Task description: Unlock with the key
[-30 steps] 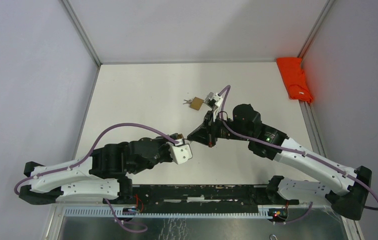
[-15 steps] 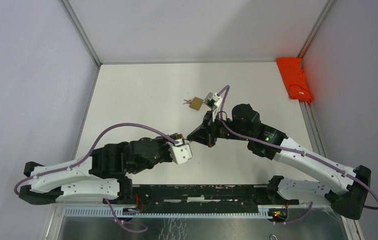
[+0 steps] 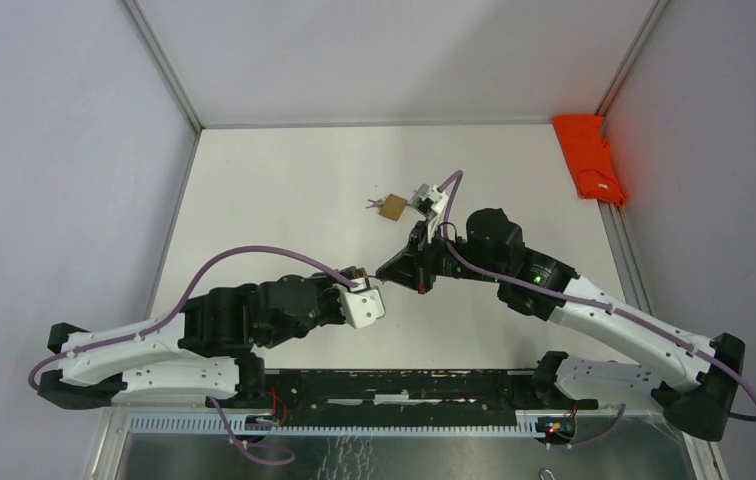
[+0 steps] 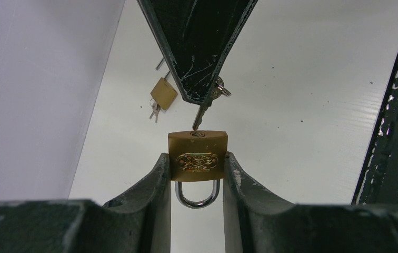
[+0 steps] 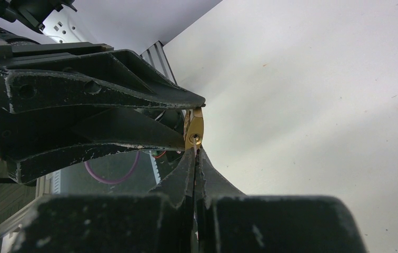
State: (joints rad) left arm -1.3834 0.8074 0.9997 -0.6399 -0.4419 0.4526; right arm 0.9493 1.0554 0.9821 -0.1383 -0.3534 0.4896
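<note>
Arms angle inward, tips meeting. Left hand (image 4: pixel 197 159), half spread, clamps the padlock (image 4: pixel 197 152); right hand (image 4: pixel 199 97), pressed together, pinches the key (image 4: pixel 202 114), tip at the keyhole (image 4: pixel 198 134).

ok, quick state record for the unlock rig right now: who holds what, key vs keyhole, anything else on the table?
left gripper: shut on small brass padlock, held off the table
right gripper: shut on small silver key
key tip: at keyhole, not seated
shackle: closed
table: second brass padlock lying loose, keys attached
far right edge: orange fabric item
</note>
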